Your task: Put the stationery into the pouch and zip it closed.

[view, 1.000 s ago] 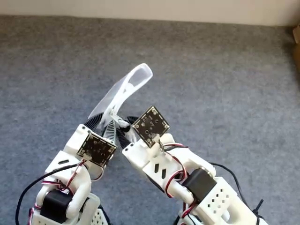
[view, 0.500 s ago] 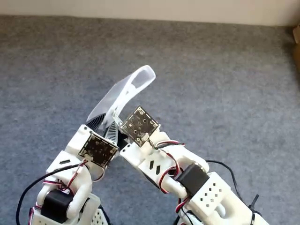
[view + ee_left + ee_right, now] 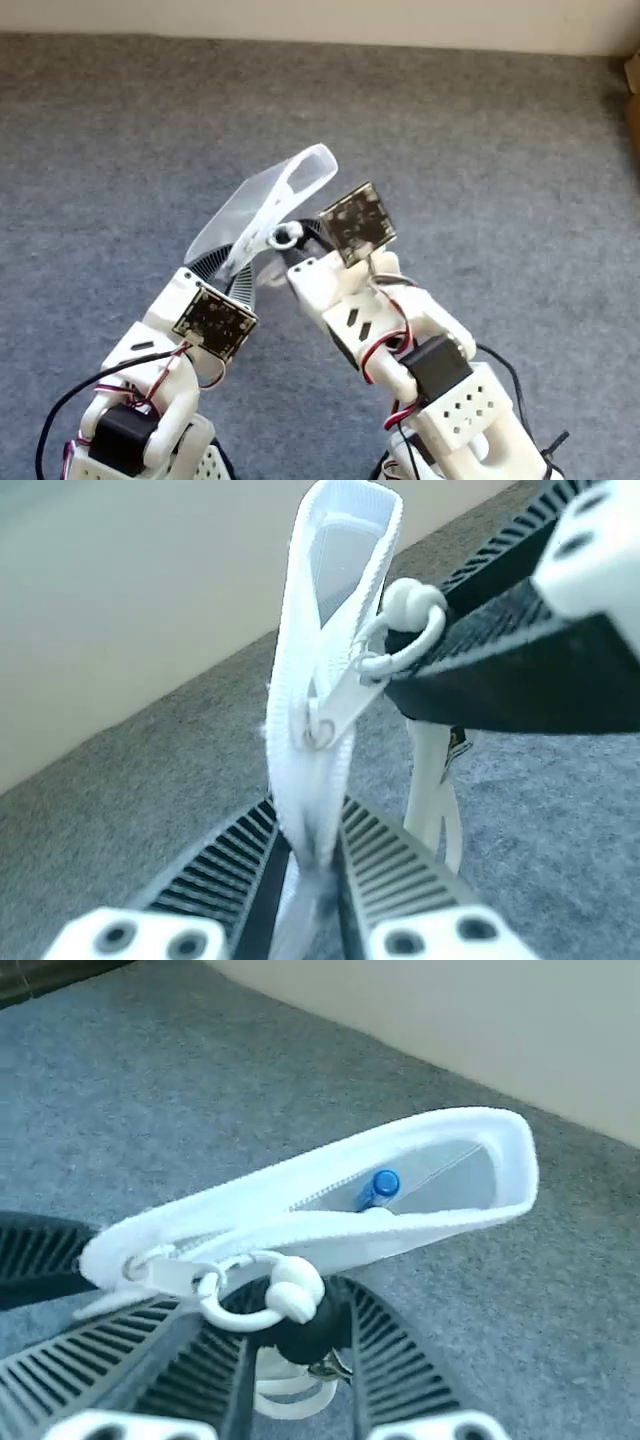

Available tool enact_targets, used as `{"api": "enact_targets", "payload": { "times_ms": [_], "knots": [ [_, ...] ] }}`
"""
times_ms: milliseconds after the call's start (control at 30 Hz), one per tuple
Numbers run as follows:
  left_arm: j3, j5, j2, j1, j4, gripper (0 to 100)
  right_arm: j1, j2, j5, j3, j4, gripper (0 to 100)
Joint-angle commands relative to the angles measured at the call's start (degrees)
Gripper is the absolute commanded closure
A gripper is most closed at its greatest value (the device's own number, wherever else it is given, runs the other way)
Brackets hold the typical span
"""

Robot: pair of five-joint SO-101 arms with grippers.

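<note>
A translucent white pouch (image 3: 268,196) hangs in the air between both arms, zipper edge up. My left gripper (image 3: 225,270) is shut on the pouch's near end (image 3: 305,810), its ribbed fingers (image 3: 400,875) on either side of the zipper. The zipper slider (image 3: 150,1270) sits close to that end. From it hangs a white ring with a bead (image 3: 285,1298), and my right gripper (image 3: 292,1328) is shut on the pull below the ring. The pouch mouth gapes at the far end, where a blue pen tip (image 3: 378,1186) shows inside. The right gripper (image 3: 300,240) stands just right of the pouch.
Grey carpet (image 3: 480,140) covers the whole work surface, with a pale wall strip (image 3: 320,20) along the back. The two arms stand close together near the front edge.
The right arm has swung up and to the right with the zipper ring, and its wrist has turned. The pouch has tipped slightly to the right. The left arm has barely moved.
</note>
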Motion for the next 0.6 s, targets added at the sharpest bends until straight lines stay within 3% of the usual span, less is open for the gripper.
{"api": "enact_targets", "payload": {
  "times_ms": [0, 300, 567],
  "knots": [
    [-0.22, 0.62, -0.4, -1.01, 0.53, 99, 4.35, -0.13, -2.99, -5.93, -1.89, 99.3],
    [0.04, 0.62, -0.4, -1.1, 0.53, 99, 4.97, -0.57, -4.57, -6.64, -0.92, 99.3],
    [0.75, 0.44, -0.4, -1.1, 0.18, 99, 4.53, -0.48, -4.22, -17.54, 12.09, 99.3]
  ]
}}
